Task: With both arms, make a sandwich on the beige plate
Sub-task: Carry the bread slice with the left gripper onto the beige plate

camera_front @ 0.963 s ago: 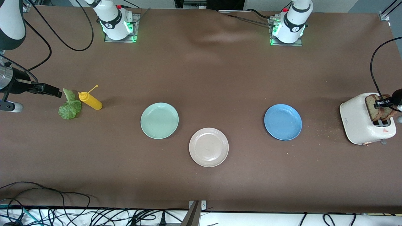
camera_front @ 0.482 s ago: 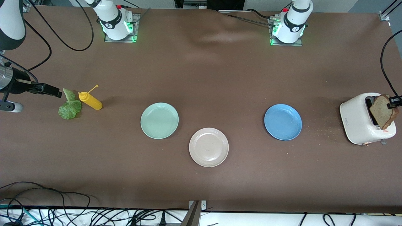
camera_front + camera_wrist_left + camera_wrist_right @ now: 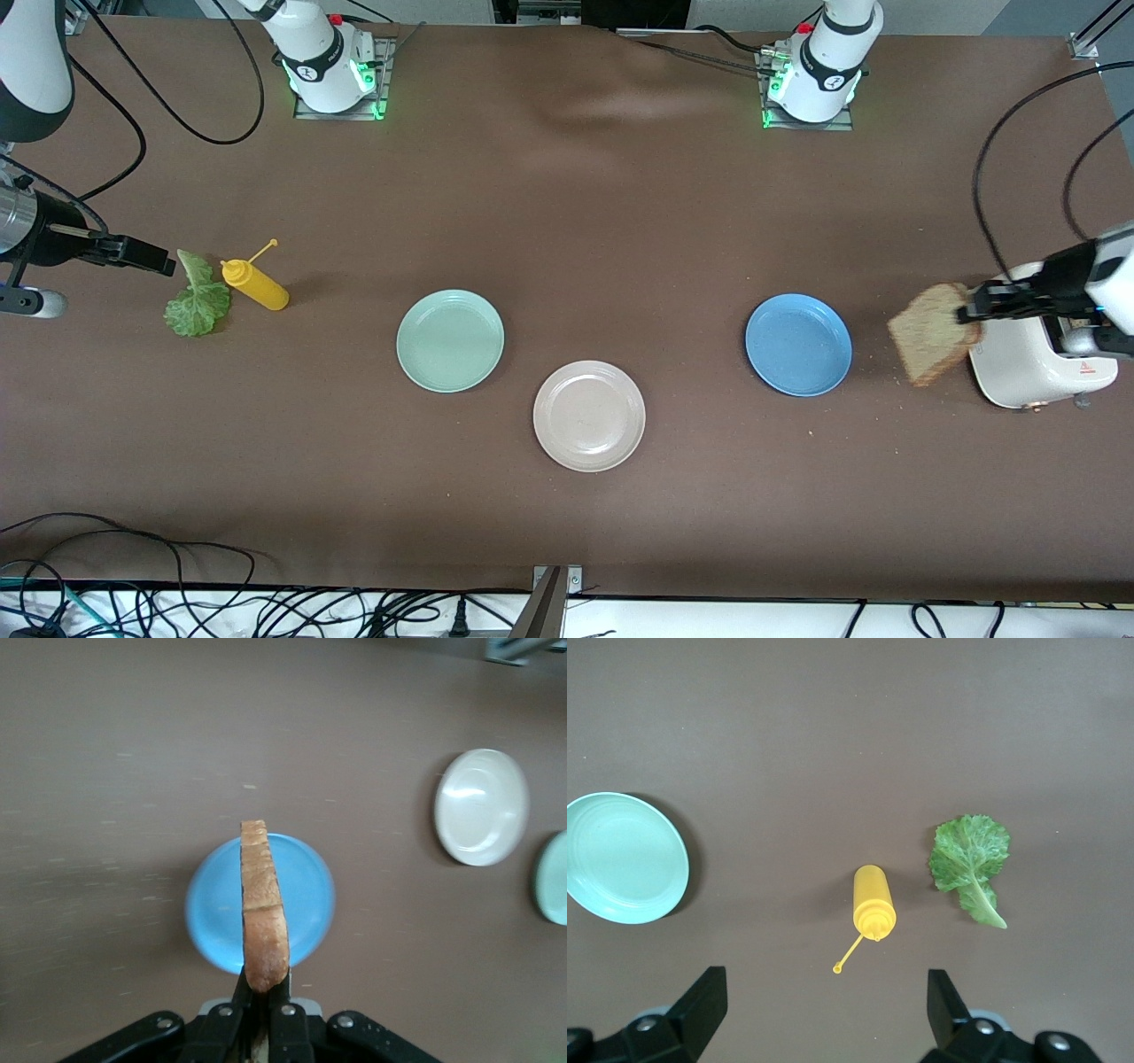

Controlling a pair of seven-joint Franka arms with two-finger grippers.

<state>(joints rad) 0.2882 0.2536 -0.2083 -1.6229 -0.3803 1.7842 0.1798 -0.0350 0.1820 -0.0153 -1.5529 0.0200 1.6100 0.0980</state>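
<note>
My left gripper [image 3: 967, 312] pinched a bread slice [image 3: 935, 344] (blue plate [image 3: 798, 345] at nine o'clock); my right gripper [image 3: 164, 263] waited, fingers spread.

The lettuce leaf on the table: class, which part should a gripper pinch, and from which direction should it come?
Judging by its pose, pinch the pale stem end of the lettuce leaf, coming straight down from above. It lies flat beside the mustard bottle, so no side approach gets under it. The stem looks the firmest part. The open right gripper hangs near it.

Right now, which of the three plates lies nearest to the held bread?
The blue plate: it lies closest to the bread slice in the left gripper.
</note>
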